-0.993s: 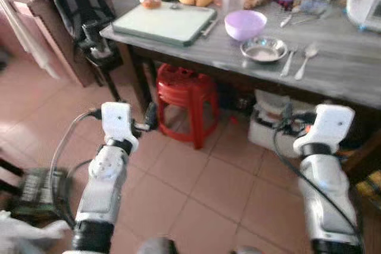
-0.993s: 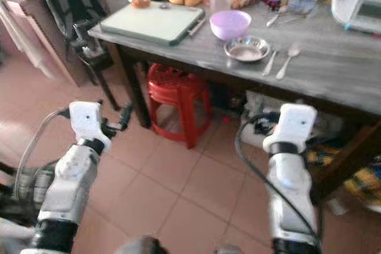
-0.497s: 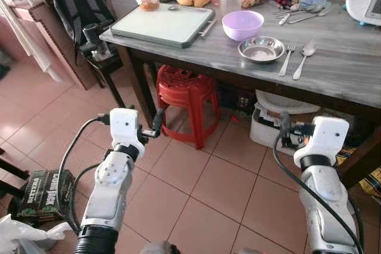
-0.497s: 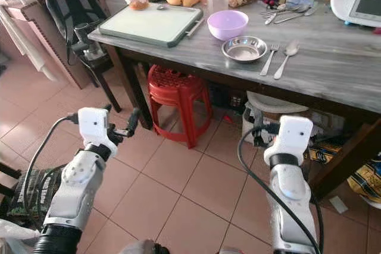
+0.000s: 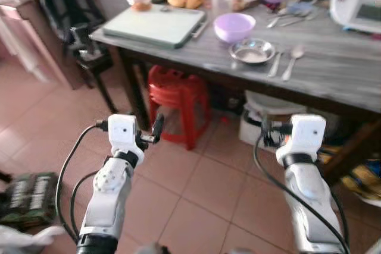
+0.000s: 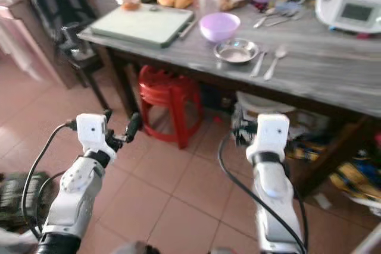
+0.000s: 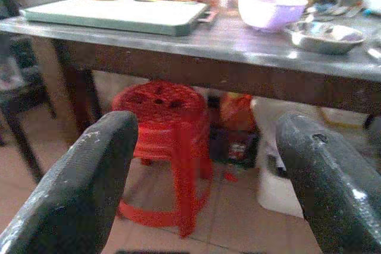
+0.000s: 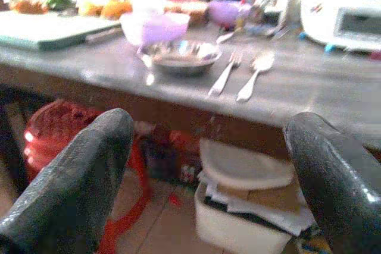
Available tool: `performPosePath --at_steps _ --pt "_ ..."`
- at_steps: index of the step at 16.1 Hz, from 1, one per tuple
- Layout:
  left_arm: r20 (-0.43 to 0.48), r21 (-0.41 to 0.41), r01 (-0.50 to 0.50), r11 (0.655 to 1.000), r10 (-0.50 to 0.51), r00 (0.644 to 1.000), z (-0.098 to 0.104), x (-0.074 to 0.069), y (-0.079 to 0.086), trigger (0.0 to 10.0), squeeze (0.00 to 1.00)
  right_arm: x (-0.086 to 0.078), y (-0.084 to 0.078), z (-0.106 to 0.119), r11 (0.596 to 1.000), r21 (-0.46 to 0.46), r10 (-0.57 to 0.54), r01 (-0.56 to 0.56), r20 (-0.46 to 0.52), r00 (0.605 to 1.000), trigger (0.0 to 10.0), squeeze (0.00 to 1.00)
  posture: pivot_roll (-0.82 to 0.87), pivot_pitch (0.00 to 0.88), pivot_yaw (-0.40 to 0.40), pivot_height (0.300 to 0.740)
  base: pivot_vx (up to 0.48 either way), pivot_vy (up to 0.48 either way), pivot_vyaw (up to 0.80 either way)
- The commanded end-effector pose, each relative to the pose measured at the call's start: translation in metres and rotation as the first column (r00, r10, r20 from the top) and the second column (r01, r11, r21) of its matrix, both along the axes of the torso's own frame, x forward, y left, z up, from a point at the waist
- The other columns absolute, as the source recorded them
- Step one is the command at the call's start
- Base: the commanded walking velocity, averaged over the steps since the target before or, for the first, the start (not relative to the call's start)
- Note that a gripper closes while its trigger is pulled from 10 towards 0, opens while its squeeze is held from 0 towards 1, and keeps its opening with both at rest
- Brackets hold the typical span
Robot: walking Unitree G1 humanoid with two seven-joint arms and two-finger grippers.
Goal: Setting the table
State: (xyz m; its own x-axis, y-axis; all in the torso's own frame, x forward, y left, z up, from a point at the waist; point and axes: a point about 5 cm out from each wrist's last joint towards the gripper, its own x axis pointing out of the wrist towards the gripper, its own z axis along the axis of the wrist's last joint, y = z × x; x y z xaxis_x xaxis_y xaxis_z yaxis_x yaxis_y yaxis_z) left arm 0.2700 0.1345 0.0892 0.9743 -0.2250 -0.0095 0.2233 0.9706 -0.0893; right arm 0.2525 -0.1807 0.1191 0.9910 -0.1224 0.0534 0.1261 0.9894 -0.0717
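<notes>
Left gripper (image 7: 202,176) and right gripper (image 8: 208,176) both spread wide, empty, held short of grey table (image 5: 333,75), above its height.

A grey bench (image 6: 333,81) carries a lilac bowl (image 6: 219,26), a steel dish (image 6: 236,51) just in front of it, then a fork (image 6: 258,63) and spoon (image 6: 273,62) side by side. A red stool (image 6: 165,102) stands beneath. Both silver arms reach forward over the tiled floor (image 6: 178,194).
</notes>
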Motion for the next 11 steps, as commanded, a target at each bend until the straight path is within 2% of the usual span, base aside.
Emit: performPosePath --at_steps 1,4,8,11 --pt "0.037 -0.011 -0.017 1.0 0.017 0.999 0.008 0.002 0.001 10.0 0.0 0.003 -0.004 0.004 0.998 0.033 -0.05 0.049 0.017 0.999 10.0 0.0 -0.05 0.0 0.011 0.74 0.315 0.0 -0.8" --pt "0.041 -0.015 0.007 1.0 -0.007 0.999 0.01 0.002 -0.004 10.0 0.0 0.011 -0.01 0.005 0.998 0.037 -0.057 0.057 0.0 0.998 10.0 0.0 -0.06 0.0 -0.006 0.74 0.317 0.0 -0.8" --pt "0.04 -0.019 0.005 1.0 -0.004 0.999 0.011 0.007 -0.003 10.0 0.0 0.009 -0.02 0.005 0.994 0.038 -0.101 0.101 -0.003 0.995 10.0 0.0 -0.07 0.0 -0.002 0.74 0.316 0.0 -0.8" --pt "0.045 -0.027 -0.015 1.0 0.017 0.999 0.014 0.01 -0.002 10.0 0.0 -0.001 -0.027 -0.008 0.991 0.052 -0.12 0.124 -0.071 0.99 10.0 0.0 -0.06 0.0 0.003 0.74 0.0 0.0 0.0"
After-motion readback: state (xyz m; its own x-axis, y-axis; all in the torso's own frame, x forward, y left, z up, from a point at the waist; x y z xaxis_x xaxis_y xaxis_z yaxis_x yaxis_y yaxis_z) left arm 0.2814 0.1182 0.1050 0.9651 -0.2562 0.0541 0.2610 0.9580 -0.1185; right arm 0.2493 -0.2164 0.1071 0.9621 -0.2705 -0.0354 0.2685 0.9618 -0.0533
